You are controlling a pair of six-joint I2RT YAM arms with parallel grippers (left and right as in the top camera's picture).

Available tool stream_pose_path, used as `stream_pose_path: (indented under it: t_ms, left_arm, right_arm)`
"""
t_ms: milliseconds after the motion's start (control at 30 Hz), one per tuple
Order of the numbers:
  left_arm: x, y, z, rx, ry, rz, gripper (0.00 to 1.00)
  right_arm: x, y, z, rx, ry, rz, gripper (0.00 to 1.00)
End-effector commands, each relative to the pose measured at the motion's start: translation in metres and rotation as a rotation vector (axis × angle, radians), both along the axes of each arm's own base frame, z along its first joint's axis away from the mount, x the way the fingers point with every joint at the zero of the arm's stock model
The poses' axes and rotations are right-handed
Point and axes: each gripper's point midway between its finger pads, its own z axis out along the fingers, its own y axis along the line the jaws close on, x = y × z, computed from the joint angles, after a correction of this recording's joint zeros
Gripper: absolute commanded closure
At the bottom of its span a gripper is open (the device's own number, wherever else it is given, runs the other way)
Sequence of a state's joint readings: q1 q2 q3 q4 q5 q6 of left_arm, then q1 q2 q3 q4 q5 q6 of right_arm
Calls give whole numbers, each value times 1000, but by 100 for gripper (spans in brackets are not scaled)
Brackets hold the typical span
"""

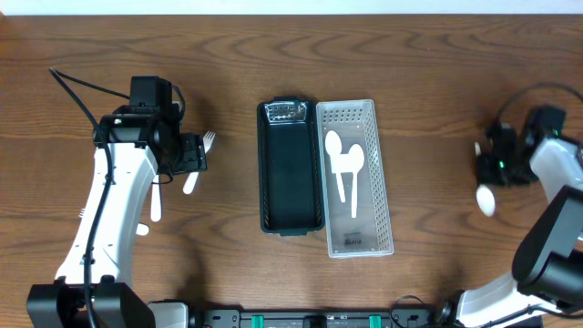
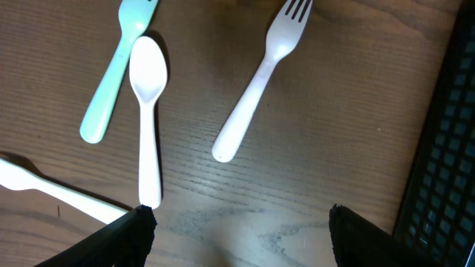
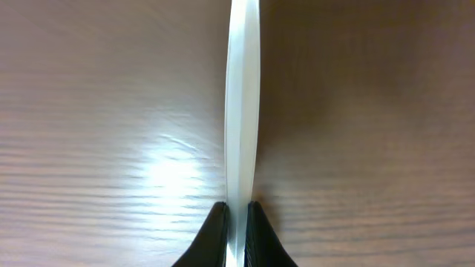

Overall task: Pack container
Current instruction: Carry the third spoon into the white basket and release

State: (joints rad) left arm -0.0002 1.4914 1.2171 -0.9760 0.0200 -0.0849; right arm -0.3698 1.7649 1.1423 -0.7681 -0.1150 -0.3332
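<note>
Container (image 1: 383, 210) of clear plastic lies in the middle of the desk (image 1: 437, 73), a long rectangular box with rounded corners and rows of small holes in its walls. Two glossy white plastic spoons lie in it: one spoon (image 1: 337, 164) slightly slanted, and a second spoon (image 1: 354, 187) touching it on the side away from the black basket (image 1: 290, 182). That basket is a long black tray with lattice walls, set side by side against the container; something shiny sits at its far end, too small to tell what.

The desk is dark brown wood with a flowing grain and a soft sheen.

The left end effector (image 2: 237, 230) hangs over the left part of the desk with its dark fingers wide apart and bare wood between them. Beyond it lie smooth plastic utensils: a white fork (image 2: 260, 81) lying on a slant, a white spoon (image 2: 147, 111) with an oval bowl, a teal utensil (image 2: 111, 74) whose handle crosses beside that bowl, and another white utensil (image 2: 44, 189) at the lower left edge, its head out of view. The basket's lattice wall fills the right edge of the left wrist view.

The right end effector (image 3: 236, 230) is well apart from the container, on the right side of the desk, with its fingers clamped on a white spoon (image 3: 243, 96) seen edge-on as a thin pale strip; the overhead view shows its rounded bowl sticking out
</note>
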Motion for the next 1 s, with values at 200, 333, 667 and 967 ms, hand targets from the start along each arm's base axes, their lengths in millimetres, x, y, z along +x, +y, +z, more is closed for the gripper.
stream_pose_path:
  t_ms: [200,333,667,967]
  left_arm:
    - [4,1,2,1,-10,5,22]
    - [5,1,3,1,-16,6,22]
    - [5,1,3,1,-16,6,22]
    - [5,1,3,1,-16,6,22]
  right_arm:
    - [56,138,150,91,-288,244,99]
    - [57,200,157,145,-308,291,98]
    - [50,269,91,98,-137,223,99]
    - [37,281,19,58,55,192,99]
